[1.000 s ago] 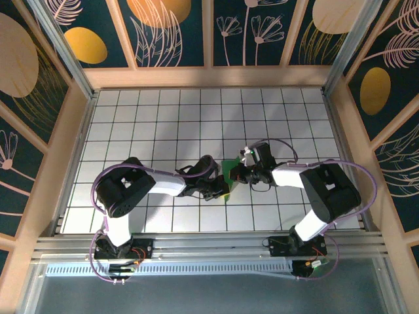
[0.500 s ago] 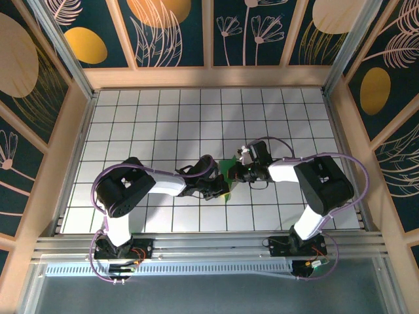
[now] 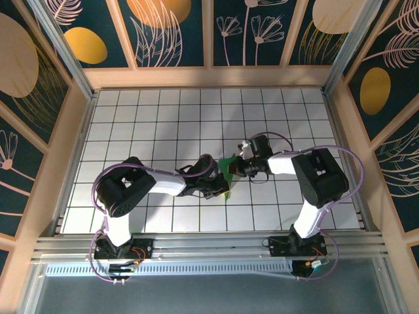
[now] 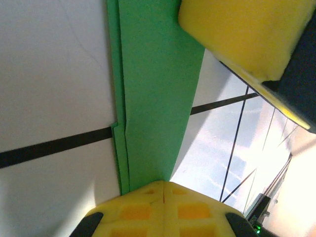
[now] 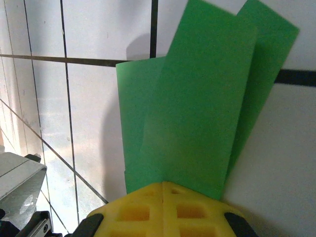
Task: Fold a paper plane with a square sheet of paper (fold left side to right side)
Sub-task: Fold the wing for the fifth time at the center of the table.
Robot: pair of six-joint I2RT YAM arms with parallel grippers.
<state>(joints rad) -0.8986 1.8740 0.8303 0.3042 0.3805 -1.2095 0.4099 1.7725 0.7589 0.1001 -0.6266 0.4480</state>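
The green sheet of paper (image 3: 227,171) lies folded into a narrow layered strip on the white tiles between my two grippers. In the left wrist view the green sheet (image 4: 153,94) runs away from my left gripper (image 4: 163,183), which is shut with its yellow tips resting on the near end of the strip. The strip's right edge is lifted and casts a shadow. My right gripper (image 5: 163,184) is also shut, its tips on the paper (image 5: 197,113), whose overlapping flaps stand slightly off the tile. From above, the left gripper (image 3: 220,186) and right gripper (image 3: 239,167) meet at the paper.
The right gripper's yellow pad (image 4: 242,34) shows close by in the left wrist view. Wooden walls (image 3: 209,77) ring the white grid floor (image 3: 163,118), and an aluminium rail (image 3: 209,245) runs along the near edge by the arm bases.
The right arm has swung its elbow leftward and its gripper has slid a little toward the back along the paper. The left arm has stayed put.
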